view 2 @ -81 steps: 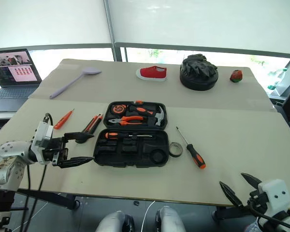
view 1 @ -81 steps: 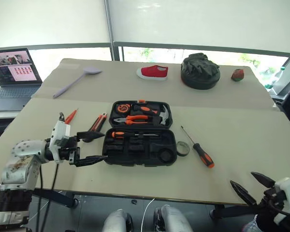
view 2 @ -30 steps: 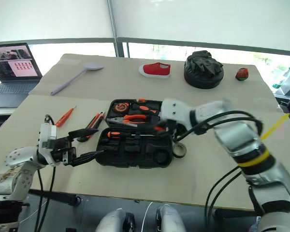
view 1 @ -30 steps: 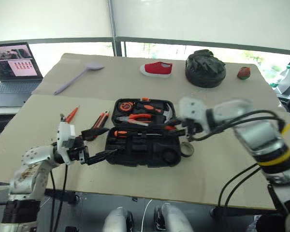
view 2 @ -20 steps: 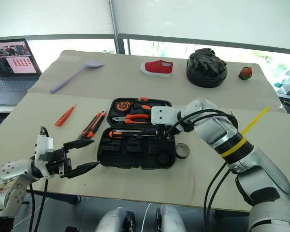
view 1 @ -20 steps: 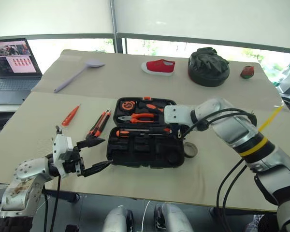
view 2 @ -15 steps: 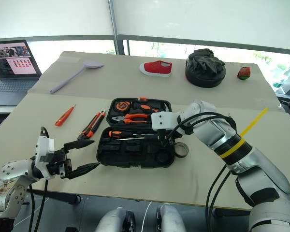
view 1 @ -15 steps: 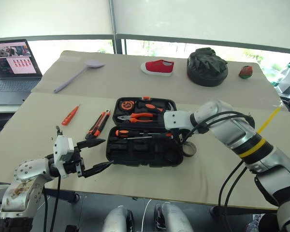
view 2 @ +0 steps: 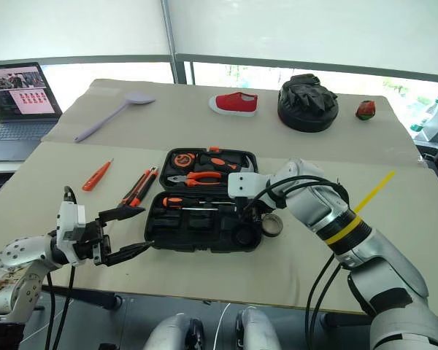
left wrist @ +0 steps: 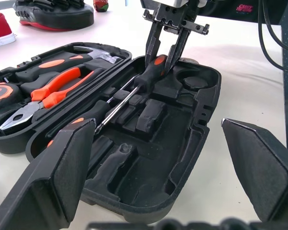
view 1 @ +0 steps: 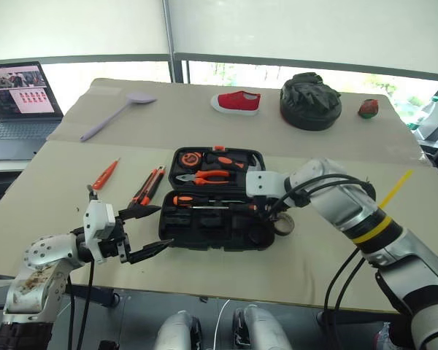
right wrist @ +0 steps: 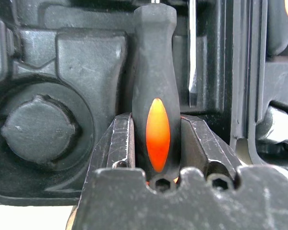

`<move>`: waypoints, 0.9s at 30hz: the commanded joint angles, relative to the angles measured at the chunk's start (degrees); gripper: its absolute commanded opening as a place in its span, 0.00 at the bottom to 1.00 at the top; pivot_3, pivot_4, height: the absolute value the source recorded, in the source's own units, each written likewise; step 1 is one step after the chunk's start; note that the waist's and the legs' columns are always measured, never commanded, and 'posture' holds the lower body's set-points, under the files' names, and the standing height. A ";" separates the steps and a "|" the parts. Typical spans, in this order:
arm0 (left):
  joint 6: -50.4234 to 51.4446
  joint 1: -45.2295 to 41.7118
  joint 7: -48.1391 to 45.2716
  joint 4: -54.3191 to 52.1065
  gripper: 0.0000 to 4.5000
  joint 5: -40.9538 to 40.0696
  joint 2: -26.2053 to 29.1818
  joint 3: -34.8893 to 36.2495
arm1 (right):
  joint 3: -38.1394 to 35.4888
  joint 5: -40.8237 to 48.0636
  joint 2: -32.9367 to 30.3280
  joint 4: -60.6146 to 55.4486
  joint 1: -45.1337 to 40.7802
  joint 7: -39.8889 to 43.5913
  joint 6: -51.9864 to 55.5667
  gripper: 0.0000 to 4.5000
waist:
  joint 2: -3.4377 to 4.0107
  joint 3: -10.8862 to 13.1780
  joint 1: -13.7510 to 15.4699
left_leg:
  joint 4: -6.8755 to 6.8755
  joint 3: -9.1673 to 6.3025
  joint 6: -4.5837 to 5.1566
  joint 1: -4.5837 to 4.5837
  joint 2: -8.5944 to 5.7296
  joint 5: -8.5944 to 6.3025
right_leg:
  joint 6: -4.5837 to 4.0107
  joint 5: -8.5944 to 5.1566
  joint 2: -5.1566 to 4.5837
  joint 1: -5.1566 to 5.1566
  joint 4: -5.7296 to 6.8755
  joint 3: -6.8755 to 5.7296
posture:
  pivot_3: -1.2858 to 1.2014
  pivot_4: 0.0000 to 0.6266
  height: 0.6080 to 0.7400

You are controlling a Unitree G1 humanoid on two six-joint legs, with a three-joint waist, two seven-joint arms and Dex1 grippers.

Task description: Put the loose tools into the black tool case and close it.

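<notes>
The black tool case [view 1: 204, 232] lies open in the middle of the table. My right gripper [view 1: 263, 210] points down into its near half, shut on the orange-black handle of a screwdriver [right wrist: 156, 110] whose shaft lies along a moulded slot. Another orange-handled screwdriver [view 1: 181, 200] rests in the case beside it. An orange screwdriver [view 1: 104, 175] and the utility knife [view 1: 147, 186] lie on the table left of the case. The grey tape roll [view 1: 285, 223] sits at the case's right edge. My left gripper [view 1: 163, 226] is open at the case's near left corner, empty.
The case lid holds pliers [view 1: 204, 176], a hammer and a tape measure. A lilac spoon [view 1: 117, 114], red shoe [view 1: 236, 102], round black bag [view 1: 310, 102] and small red-green object [view 1: 366, 109] lie at the back. A laptop [view 1: 18, 102] stands far left.
My right gripper has come down and tipped steeper, bringing the held screwdriver low into the case's near half. The left gripper has stayed open in place.
</notes>
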 commanded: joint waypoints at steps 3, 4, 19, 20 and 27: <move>-1.21 -0.77 0.41 -0.51 1.00 0.18 -0.07 -0.13 | 0.56 -1.35 0.08 0.53 -0.58 2.14 -1.78 0.22 | 0.00 0.00 0.05 | 0.00 0.00 0.00 -0.01 -0.01 0.00 | 0.00 0.00 0.00 0.00 -0.01 0.00 | 0.52 0.24 1.00; -1.22 -0.77 0.50 -0.52 1.00 0.22 -0.12 -0.16 | -0.03 -1.04 0.51 0.57 -0.63 1.88 -1.40 0.33 | 0.00 0.00 0.05 | 0.00 0.00 0.01 0.00 -0.01 0.00 | 0.00 0.00 -0.01 0.01 -0.01 0.00 | 0.52 0.24 1.00; -0.26 -4.84 3.63 1.58 1.00 1.71 -1.09 -1.25 | -17.00 17.10 4.50 5.59 1.52 7.25 -18.94 0.73 | -0.01 0.00 -0.25 | -0.01 0.00 -0.01 0.03 0.00 0.01 | -0.01 0.01 0.05 0.02 0.02 0.02 | 0.52 0.24 1.00; -0.51 -4.42 3.71 1.73 1.00 2.10 -1.12 -1.44 | -18.45 19.14 6.97 5.68 2.92 5.87 -19.12 0.67 | -0.03 -0.01 -0.31 | -0.01 0.01 -0.01 0.05 0.00 0.01 | -0.02 0.01 0.06 0.02 0.04 0.05 | 0.52 0.24 1.00; -0.44 -3.30 2.45 1.11 1.00 2.48 -0.22 -2.95 | -17.26 17.98 13.78 8.70 7.52 2.32 -23.23 0.18 | -0.02 0.00 0.04 | -0.03 0.01 -0.14 0.16 0.03 0.09 | -0.11 0.06 0.11 0.08 0.13 0.07 | 0.52 0.24 1.00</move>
